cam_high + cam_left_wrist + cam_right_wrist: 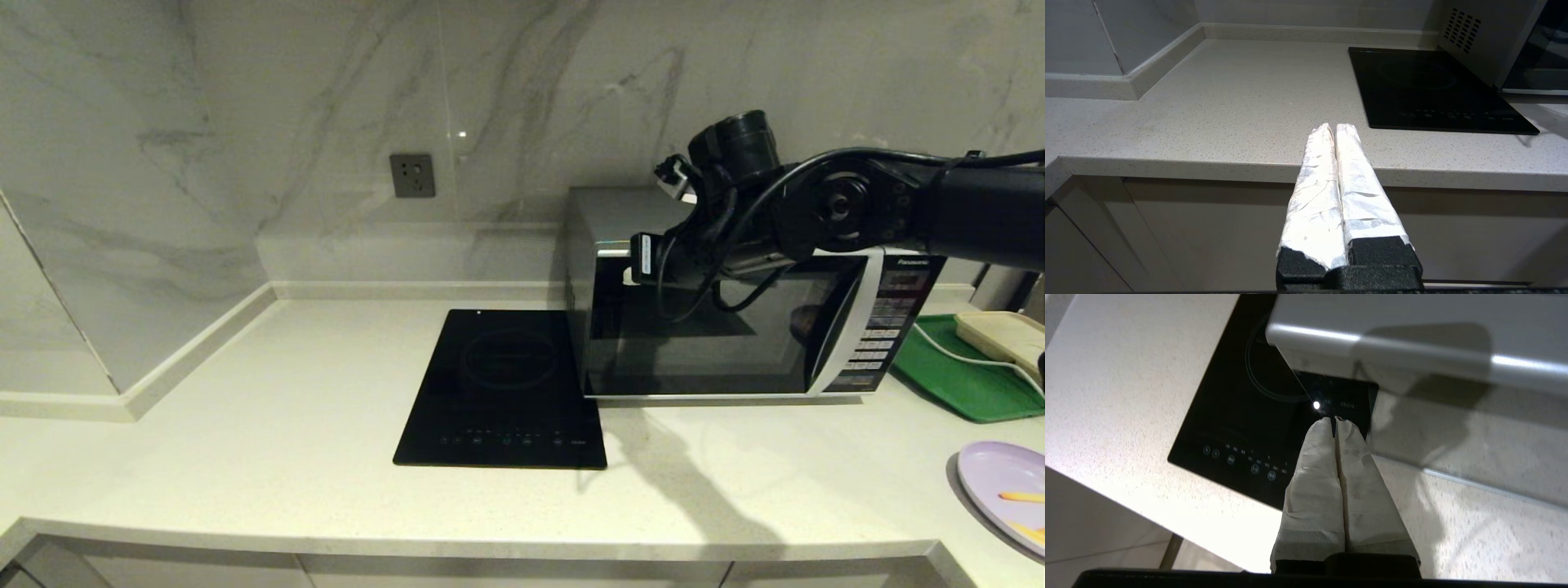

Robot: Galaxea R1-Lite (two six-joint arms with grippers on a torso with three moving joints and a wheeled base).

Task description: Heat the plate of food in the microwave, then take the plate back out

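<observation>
Item: my right gripper [1335, 421], padded fingers pressed together on nothing, poised at the upper left corner of the microwave [735, 327] door, above the black induction cooktop [506, 384]. The door's hinged edge lies just beside the tips; its long axis runs across me. Item: microwave, silver casing, dark glossy glass, door seemingly closed. Item: plate of food [1008, 490], round, pale lavender, orange sticks, on the speckled counter [286, 425] far right, nearer my right arm. Item: my left gripper [1334, 130], clenched empty, parked at the counter's front edge.
</observation>
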